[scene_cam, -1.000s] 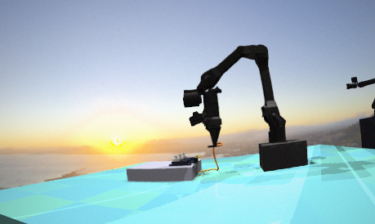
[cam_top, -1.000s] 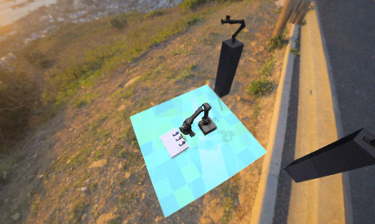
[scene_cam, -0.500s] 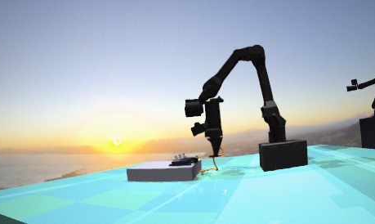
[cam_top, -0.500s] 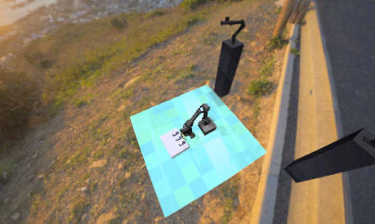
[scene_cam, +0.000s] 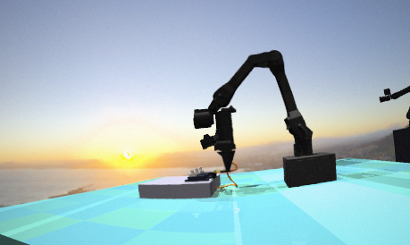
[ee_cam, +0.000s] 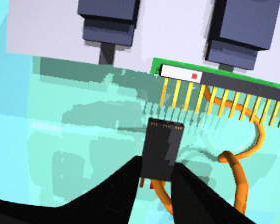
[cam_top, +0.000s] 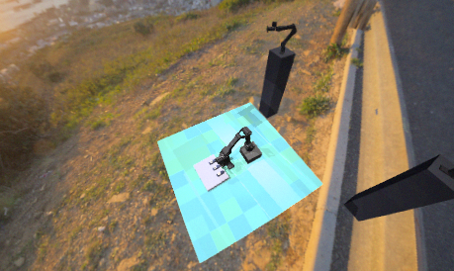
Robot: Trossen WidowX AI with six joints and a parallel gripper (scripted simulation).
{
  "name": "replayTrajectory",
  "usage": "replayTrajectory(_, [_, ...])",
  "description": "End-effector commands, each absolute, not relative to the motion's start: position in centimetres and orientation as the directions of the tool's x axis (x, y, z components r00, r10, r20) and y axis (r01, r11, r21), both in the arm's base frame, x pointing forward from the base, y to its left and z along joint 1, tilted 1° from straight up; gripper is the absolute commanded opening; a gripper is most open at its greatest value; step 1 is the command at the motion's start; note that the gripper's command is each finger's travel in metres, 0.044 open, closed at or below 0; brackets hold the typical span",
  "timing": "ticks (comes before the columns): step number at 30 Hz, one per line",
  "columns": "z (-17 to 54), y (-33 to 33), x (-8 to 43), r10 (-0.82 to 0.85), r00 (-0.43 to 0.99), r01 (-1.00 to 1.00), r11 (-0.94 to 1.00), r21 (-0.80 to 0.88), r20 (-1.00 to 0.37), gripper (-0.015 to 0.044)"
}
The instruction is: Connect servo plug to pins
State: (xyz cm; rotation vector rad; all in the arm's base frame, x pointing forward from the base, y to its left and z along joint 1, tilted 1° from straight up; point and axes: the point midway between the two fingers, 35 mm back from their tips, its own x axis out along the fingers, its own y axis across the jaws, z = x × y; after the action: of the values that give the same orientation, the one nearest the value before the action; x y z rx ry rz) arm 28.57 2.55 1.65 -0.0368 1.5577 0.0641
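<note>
My gripper (ee_cam: 156,165) (scene_cam: 229,170) is shut on the black plug (ee_cam: 163,145), just off the near edge of the pale holder (ee_cam: 31,30) (scene_cam: 177,188) (cam_top: 207,183). In the wrist view the plug's end with holes faces the gold pins (ee_cam: 188,96), with a small gap to their tips. The plug looks nearly square to the row but sits left of the dot. The white band (ee_cam: 176,73) has its red dot (ee_cam: 194,76) at its right end. At the plug's rear, the orange wire (ee_cam: 161,193) is on the right, the dot's side. Exact height is unclear.
Dark blue servos (ee_cam: 111,14) (ee_cam: 246,25) sit on the holder behind the pin row. A loop of orange lead (ee_cam: 261,134) (scene_cam: 232,180) passes under the pins and curves down right of the plug. The arm's base (scene_cam: 310,171) (cam_top: 250,153) stands on the patterned table.
</note>
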Motion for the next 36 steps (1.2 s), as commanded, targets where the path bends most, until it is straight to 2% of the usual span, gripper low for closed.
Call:
replayTrajectory(1, [1.8,2.7,29.2,0.022,0.015,-0.06,0.998,0.021,-1.0,0.0])
replayTrajectory(36, [1.8,2.7,31.0,0.022,0.017,-0.06,0.998,0.021,-1.0,0.0])
